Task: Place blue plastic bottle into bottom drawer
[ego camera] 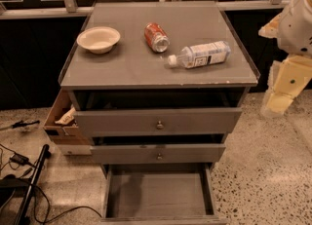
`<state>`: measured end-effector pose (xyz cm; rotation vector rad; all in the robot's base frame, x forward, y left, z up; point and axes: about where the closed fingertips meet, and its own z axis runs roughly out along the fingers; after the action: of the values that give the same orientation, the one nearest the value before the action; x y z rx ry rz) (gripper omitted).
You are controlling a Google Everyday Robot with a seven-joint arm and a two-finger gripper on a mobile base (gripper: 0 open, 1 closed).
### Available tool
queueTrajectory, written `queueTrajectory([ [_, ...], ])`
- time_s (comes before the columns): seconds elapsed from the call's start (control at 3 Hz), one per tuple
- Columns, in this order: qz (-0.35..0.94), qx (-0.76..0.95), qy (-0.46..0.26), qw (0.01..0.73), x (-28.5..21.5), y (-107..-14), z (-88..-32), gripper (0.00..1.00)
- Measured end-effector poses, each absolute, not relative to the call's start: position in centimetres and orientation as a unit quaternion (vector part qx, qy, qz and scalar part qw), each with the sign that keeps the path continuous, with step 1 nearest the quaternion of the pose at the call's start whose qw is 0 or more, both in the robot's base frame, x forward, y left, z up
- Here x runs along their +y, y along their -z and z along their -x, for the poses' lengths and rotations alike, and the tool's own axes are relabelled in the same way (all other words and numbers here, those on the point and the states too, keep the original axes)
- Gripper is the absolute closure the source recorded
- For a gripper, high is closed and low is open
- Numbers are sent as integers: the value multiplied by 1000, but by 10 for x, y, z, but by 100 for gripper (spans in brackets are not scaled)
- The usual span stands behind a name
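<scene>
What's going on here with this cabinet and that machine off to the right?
A robot is meant to put the blue plastic bottle into the bottom drawer. It has not picked the bottle up yet: the bottle lies on its side on the cabinet top, near a red soda can and a small bowl. The bottom drawer is pulled open, with nothing visible inside. The robot's gripper hangs beside the cabinet's right edge, apart from the bottle.

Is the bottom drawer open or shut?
Open: the bottom drawer is pulled out, its bare floor showing. The pincer hangs beside the cabinet, touching nothing.
</scene>
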<state>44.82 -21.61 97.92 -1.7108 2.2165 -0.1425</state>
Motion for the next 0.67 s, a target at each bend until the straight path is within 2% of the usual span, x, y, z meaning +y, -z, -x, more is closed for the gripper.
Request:
queueTrajectory([
  [0.33, 595, 777, 52, 199, -216, -981, -488, 0],
  [0.67, 603, 762, 31, 233, -207, -979, -560, 0],
])
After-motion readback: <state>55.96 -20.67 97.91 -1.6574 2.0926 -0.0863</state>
